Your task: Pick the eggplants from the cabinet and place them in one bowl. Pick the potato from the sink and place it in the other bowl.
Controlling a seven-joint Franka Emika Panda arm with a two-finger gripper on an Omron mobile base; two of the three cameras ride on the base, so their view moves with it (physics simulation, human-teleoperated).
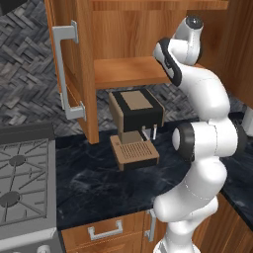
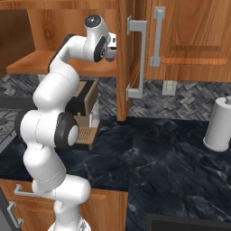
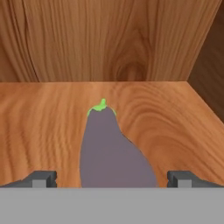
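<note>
The gripper (image 3: 111, 178) stands wide open, one fingertip (image 3: 41, 178) at each side of an eggplant (image 3: 111, 151), and it holds nothing. The eggplant lies on the shelf (image 3: 175, 118) of the cabinet (image 1: 81, 74), between the two tips, with its green stem end pointing to the back wall. Whether the tips touch it I cannot tell; they seem to be a little apart from its sides.

So the step in hand is, I think, the pick of an eggplant from the cabinet. The next move asks the hand to go a bit more forward, so that the tips come beside the thick part, and then to close. The skin is smooth and round, so it may slip if the grip is too near the end.

In the base views the cabinet door (image 2: 128, 58) is open and the arm (image 2: 54, 90) reaches inside, above a coffee machine (image 1: 136, 126) on the counter (image 2: 167, 153).
</note>
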